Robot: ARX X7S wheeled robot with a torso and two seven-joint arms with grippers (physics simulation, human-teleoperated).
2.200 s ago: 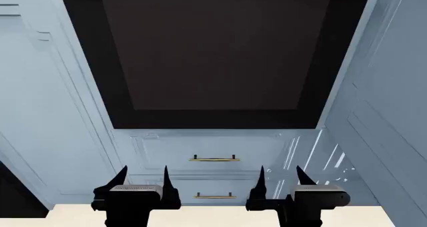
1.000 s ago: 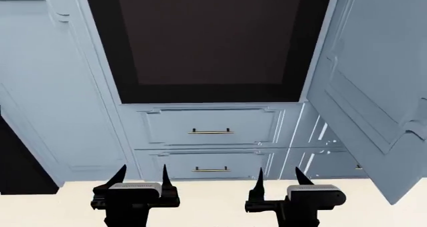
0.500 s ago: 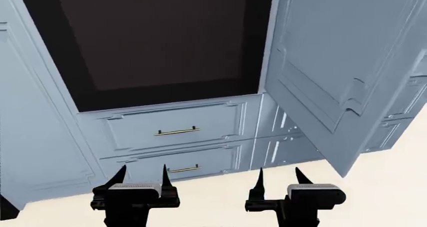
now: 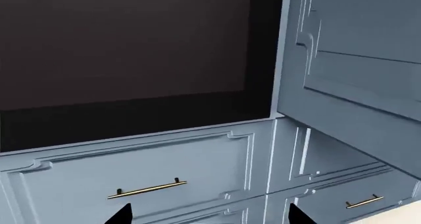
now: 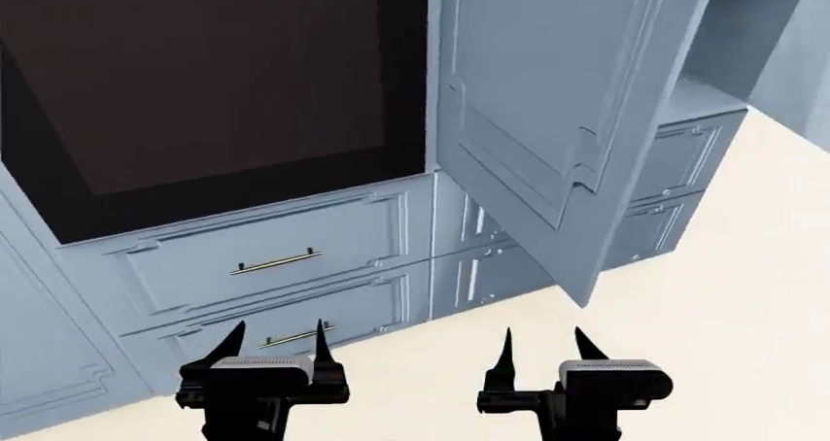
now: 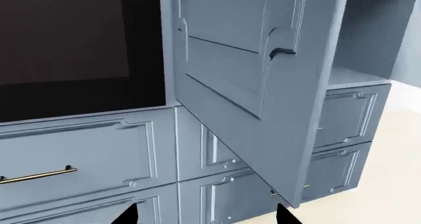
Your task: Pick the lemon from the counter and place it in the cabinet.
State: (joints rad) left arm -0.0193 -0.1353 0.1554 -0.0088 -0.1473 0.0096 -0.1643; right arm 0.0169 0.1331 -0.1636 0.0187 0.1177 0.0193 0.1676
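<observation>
- Left pincer (image 5: 275, 342): low in the head view, black tips pointing up and forward, fingers apart, nothing between them. Grey-topped body below, level, wrist straight.
- Right pincer (image 5: 545, 346): same pose at the robot's right, fingers apart, empty. The two sit side by side at the same height, well apart.
- Left wrist view: only two dark fingertips (image 4: 121, 215) show at the frame edge, spread wide. Right wrist view the same, tips (image 6: 127, 215) spread.
- Under both pincers: cream floor (image 5: 726, 295), plain, running off to the right.
- Ahead of the left pincer: pale blue-grey drawer fronts stacked, upper drawer (image 5: 266, 252) with brass bar handle (image 5: 275, 263); second handle (image 5: 288, 339) just beyond the left fingertips.
- Above the drawers: big black-framed dark panel (image 5: 208, 82), filling the upper left of the head view.
- Ahead of the right pincer: cabinet (image 5: 707, 96) with its panelled door (image 5: 551, 120) swung open toward the robot, lower edge hanging over the floor. Behind the door a flat inner shelf (image 6: 352, 78) shows, with more panelled fronts below it.
- Lemon: not visible in any view; cannot tell where it is. Cream-white surface identifiable: the floor.
</observation>
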